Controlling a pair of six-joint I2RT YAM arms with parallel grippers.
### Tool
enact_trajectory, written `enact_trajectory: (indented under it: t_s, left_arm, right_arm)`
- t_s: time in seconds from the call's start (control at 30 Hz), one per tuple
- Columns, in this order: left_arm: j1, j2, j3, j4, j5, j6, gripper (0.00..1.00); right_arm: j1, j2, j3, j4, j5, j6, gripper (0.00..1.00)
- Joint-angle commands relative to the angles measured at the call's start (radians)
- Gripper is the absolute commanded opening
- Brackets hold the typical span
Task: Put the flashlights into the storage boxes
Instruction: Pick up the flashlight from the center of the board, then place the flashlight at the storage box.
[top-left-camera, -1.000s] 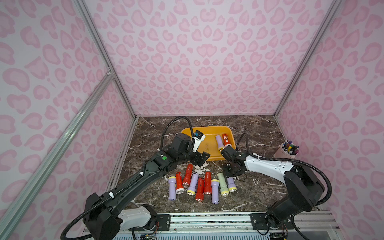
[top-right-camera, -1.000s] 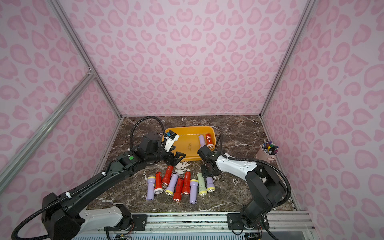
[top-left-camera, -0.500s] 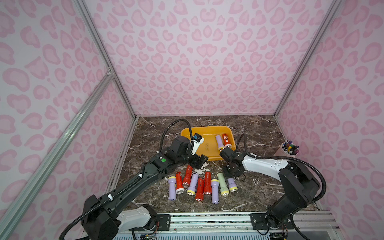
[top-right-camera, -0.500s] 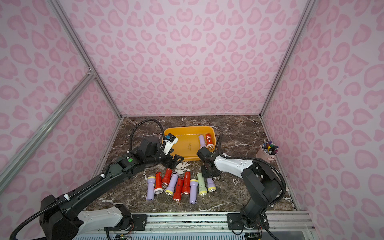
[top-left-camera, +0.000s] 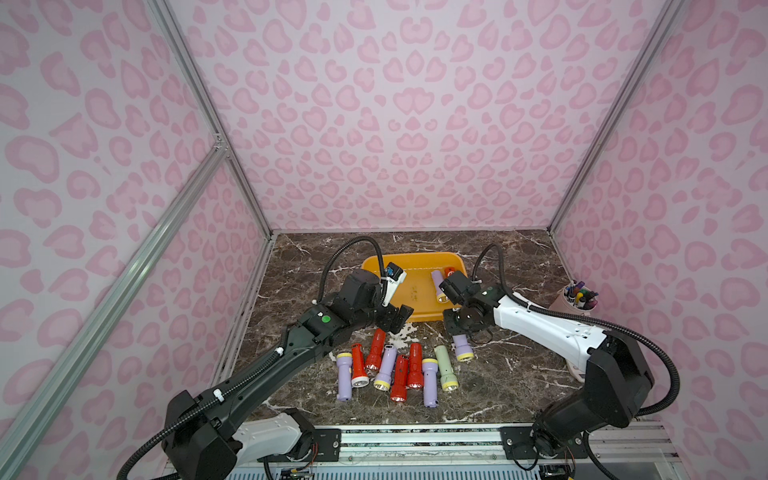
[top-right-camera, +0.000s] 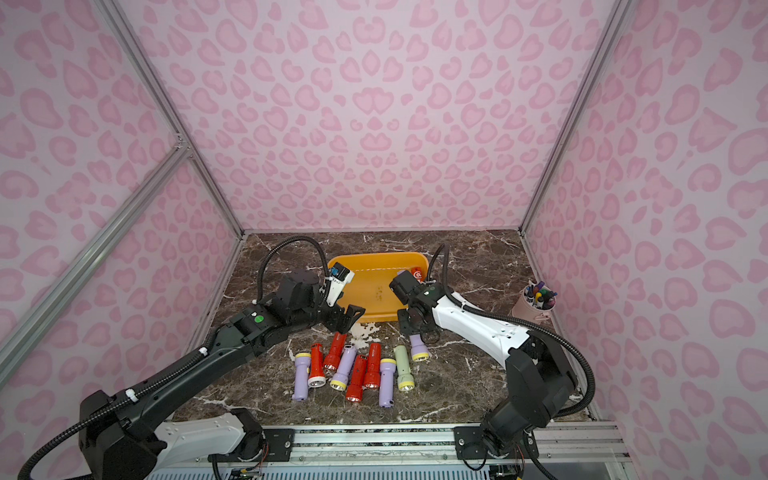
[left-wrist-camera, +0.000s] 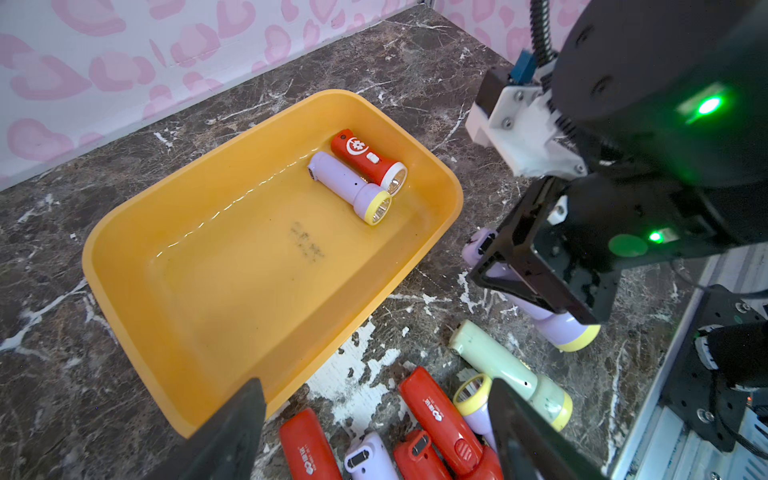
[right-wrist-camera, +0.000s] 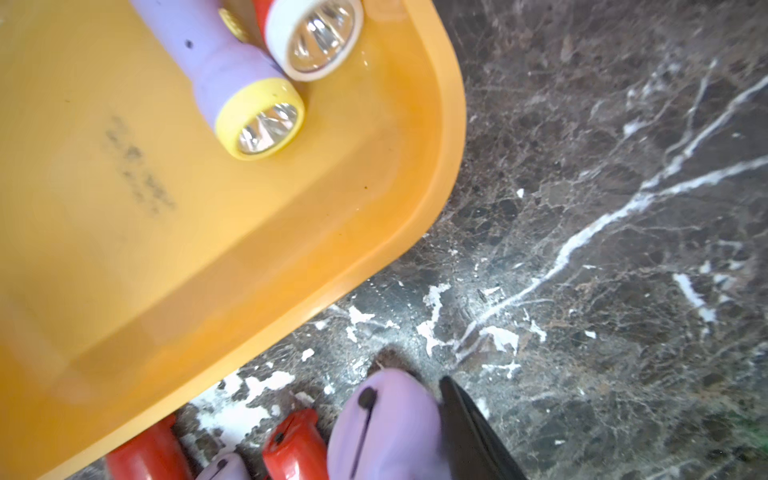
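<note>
Your right gripper (top-left-camera: 458, 336) is squeezed tight on a lilac flashlight (top-left-camera: 463, 350). It pinches the handle, and the yellow head pokes out toward 6 o'clock. This flashlight is outside the yellow tray (top-left-camera: 411, 256), just off its 5 o'clock corner. It is lifted off the table.

Your left gripper (top-left-camera: 395, 319) is spread wide and holds nothing. It hangs by the tray's 6 o'clock rim, over the far tips of the row. In the left wrist view its two black fingers (left-wrist-camera: 232, 436) stand far apart.

Inside the tray, near the 2 o'clock corner, two flashlights lie side by side and touching. One is a red flashlight (left-wrist-camera: 365, 160) and the other is a second lilac flashlight (left-wrist-camera: 347, 185).

The row of flashlights (top-left-camera: 399, 376) lies on the marble table (top-left-camera: 498, 374), at 6 o'clock from the tray. It has eight: three lilac, four red and one pale green flashlight (top-left-camera: 444, 363). The green one is at the 3 o'clock end, next to the one you hold.

A pink marker cup (top-left-camera: 575, 302) stands at 3 o'clock, well apart from the tray.
</note>
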Motion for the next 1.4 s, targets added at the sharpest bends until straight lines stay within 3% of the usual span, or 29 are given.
enact_trajectory:
  t_s: [0.0, 0.47, 0.73, 1.13, 1.37]
  left_arm:
    - [0.004, -0.003, 0.021, 0.006, -0.034, 0.024, 0.86]
    - [0.025, -0.042, -0.028, 0.037, -0.08, -0.019, 0.86]
    - [0.059, -0.082, -0.043, 0.016, -0.097, -0.015, 0.86]
    - [0.088, -0.144, -0.078, -0.013, -0.112, -0.027, 0.86]
    - [0.092, -0.158, -0.081, -0.022, -0.117, -0.027, 0.86]
  right_arm:
    - [-0.002, 0.027, 0.086, -0.063, 0.044, -0.049, 0.37]
    - [-0.098, 0.429, 0.67, -0.081, 0.033, -0.196, 0.38]
    - [-0.111, 0.66, 0.911, -0.12, 0.007, -0.231, 0.38]
    - [-0.16, 0.839, 0.998, -0.088, -0.048, -0.243, 0.39]
    - [-0.169, 0.889, 1.027, -0.101, -0.021, -0.253, 0.44]
